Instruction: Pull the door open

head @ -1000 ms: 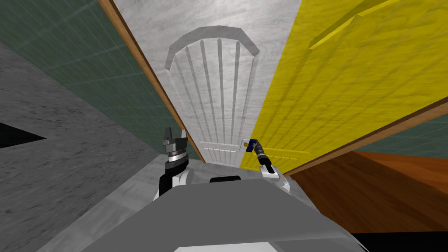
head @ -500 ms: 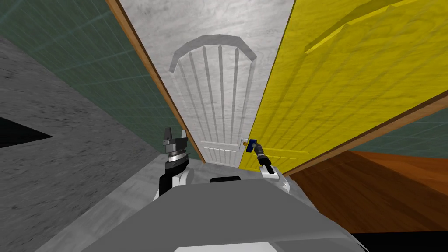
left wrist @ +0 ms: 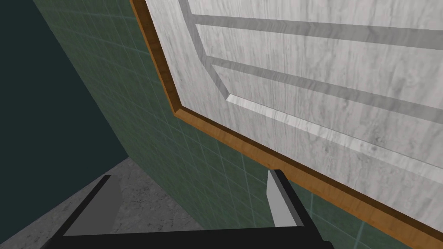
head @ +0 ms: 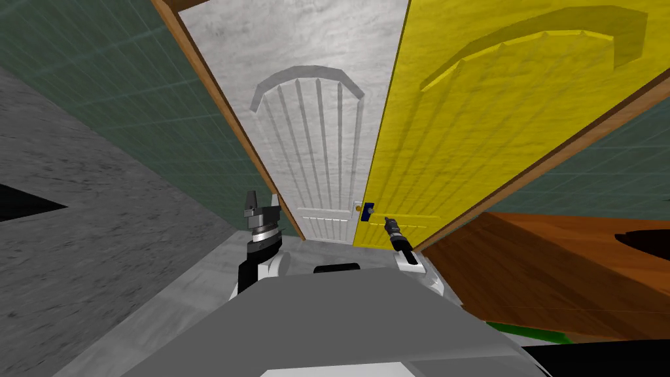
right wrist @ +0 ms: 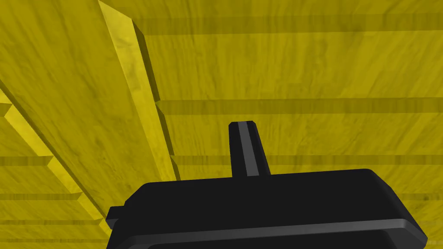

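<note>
A double door fills the middle of the head view: a pale grey leaf (head: 314, 144) on the left and a yellow leaf (head: 471, 131) on the right. A small blue handle (head: 367, 212) sits on the yellow leaf's inner edge. My right gripper (head: 388, 222) hangs just right of that handle, clear of it. In the right wrist view its fingers (right wrist: 245, 147) are pressed together with nothing between them, facing the yellow leaf (right wrist: 303, 65). My left gripper (head: 260, 199) is raised by the left door frame, and its fingers (left wrist: 279, 199) stand wide apart, holding nothing.
A brown frame (head: 216, 111) borders the doorway, with green tiled wall (head: 131, 98) on its left. Grey floor (head: 78, 216) lies to my left and a brown wooden piece of furniture to my right. A black area (head: 19, 199) shows at the far left.
My right gripper has shut and come off the blue handle, ending a little right of it and lower. The whole head view has swung, so the yellow leaf's arched panel shows more.
</note>
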